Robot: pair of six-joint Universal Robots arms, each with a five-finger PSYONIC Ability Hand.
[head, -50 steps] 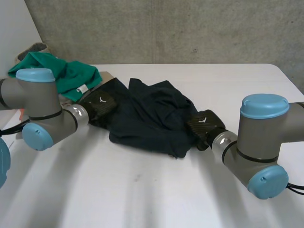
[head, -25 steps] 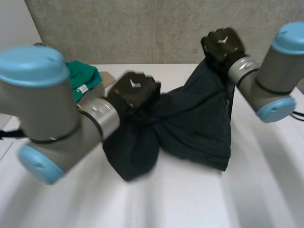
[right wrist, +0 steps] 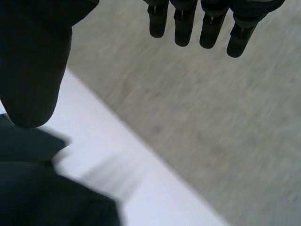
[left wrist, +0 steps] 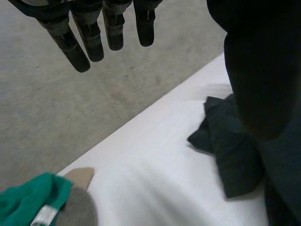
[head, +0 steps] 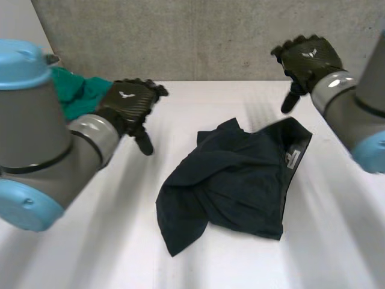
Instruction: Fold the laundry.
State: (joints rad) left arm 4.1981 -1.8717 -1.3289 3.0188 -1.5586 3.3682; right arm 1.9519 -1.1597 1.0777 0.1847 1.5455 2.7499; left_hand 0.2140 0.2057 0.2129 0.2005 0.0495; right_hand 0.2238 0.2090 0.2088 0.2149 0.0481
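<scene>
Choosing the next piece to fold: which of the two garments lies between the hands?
The crumpled dark navy garment, its white label showing; the green garment lies off beside the left hand.

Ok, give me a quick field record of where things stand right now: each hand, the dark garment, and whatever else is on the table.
left hand: open, raised above the table, holding nothing
right hand: open, raised, holding nothing
dark garment: crumpled on the table between the arms, not folded, white label showing
green cloth: bunched at the table's far left corner
table: white
</scene>
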